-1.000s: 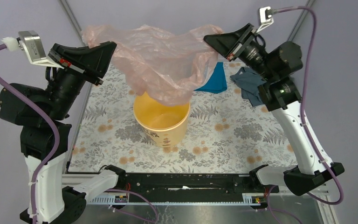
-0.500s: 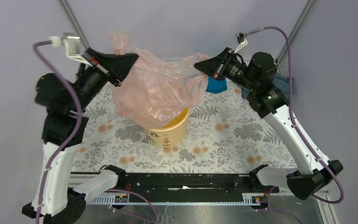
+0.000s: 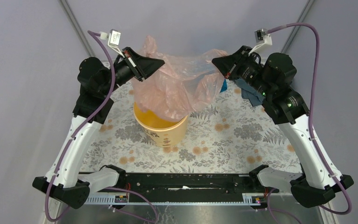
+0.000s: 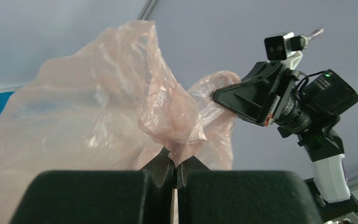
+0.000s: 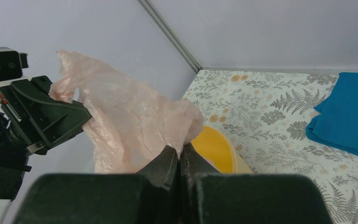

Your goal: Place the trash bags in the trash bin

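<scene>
Now | floral tablecloth [image 3: 235, 137], lilac walls [image 3: 23, 51] | left gripper [image 3: 161, 62], right gripper [image 3: 215, 63] clamp trash bag [image 3: 177, 88]

Plain lilac-grey walls [image 3: 23, 56], slim metal corner poles [image 3: 74, 23], fern-and-flower patterned tabletop [image 3: 242, 135] under soft, even light

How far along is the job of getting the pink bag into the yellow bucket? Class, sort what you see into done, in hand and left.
Done: the pink bag is off the table, pinched by the left pincer and right pincer, both shut. In hand: it hangs over the yellow bucket, lowest fold at the rim. Left: lowering it in and releasing.
</scene>
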### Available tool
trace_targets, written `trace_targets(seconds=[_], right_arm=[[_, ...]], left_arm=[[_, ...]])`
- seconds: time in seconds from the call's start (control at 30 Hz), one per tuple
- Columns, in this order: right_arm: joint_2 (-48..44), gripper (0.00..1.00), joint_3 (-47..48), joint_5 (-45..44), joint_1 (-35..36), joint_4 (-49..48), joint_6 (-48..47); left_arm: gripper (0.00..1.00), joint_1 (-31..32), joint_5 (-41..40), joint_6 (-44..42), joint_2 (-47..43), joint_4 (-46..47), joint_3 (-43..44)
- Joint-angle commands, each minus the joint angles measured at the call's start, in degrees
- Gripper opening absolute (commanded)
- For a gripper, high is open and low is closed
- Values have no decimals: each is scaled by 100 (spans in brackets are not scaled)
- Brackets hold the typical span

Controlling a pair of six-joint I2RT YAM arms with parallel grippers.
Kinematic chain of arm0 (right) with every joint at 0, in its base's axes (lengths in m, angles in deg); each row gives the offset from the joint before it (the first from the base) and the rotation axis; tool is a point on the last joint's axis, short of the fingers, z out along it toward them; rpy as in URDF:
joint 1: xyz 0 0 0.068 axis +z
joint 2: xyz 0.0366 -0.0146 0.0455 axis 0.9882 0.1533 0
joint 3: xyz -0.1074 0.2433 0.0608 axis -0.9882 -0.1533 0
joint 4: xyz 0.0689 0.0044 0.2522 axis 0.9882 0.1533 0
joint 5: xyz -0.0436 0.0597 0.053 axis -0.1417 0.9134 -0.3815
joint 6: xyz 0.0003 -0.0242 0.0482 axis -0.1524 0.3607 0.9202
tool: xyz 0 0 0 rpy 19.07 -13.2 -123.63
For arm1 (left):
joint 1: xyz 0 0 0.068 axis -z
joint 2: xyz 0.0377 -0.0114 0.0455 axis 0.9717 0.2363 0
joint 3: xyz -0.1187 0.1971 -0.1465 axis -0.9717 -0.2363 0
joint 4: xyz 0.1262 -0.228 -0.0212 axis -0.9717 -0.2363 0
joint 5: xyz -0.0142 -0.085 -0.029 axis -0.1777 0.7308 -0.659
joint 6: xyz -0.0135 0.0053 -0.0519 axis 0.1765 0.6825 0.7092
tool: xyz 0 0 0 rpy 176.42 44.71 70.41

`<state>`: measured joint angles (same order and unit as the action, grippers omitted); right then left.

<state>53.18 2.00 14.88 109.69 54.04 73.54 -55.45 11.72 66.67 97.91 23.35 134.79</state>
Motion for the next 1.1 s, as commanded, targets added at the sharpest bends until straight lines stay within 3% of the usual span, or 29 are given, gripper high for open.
trace_targets(seconds=[0.0, 0.2, 0.33, 0.47, 0.57, 0.7, 0.8, 0.93, 1.07], right_arm=[[140, 0, 103, 190, 36, -211, -283], [442, 0, -598, 1332, 98, -1061, 481], [561, 0, -878, 1365, 405, -1267, 703], [800, 0, -853, 1407, 746, -1298, 679], [726, 0, -784, 983, 757, -923, 314], [371, 0, -654, -421, 757, -79, -424], [221, 0, -583, -905, 753, 158, -661], [281, 0, -525, -732, 752, 214, -744], [719, 0, -553, 363, 839, -117, -421]], left_arm=[[0, 39, 121, 8, -166, 521, -48], [0, 30, -1278, -959, -781, -1181, -509], [0, 16, -2675, -1495, -1389, -2255, -889], [0, 12, -3269, -1662, -1753, -2757, -1147], [0, 12, -3149, -1472, -1686, -2725, -1354], [0, 12, -1597, -944, -1359, -1710, -1640], [0, 16, -633, -487, -922, -963, -1709], [0, 30, -206, -71, -602, -366, -1916], [0, 29, -965, -454, -1152, -1029, -2223]])
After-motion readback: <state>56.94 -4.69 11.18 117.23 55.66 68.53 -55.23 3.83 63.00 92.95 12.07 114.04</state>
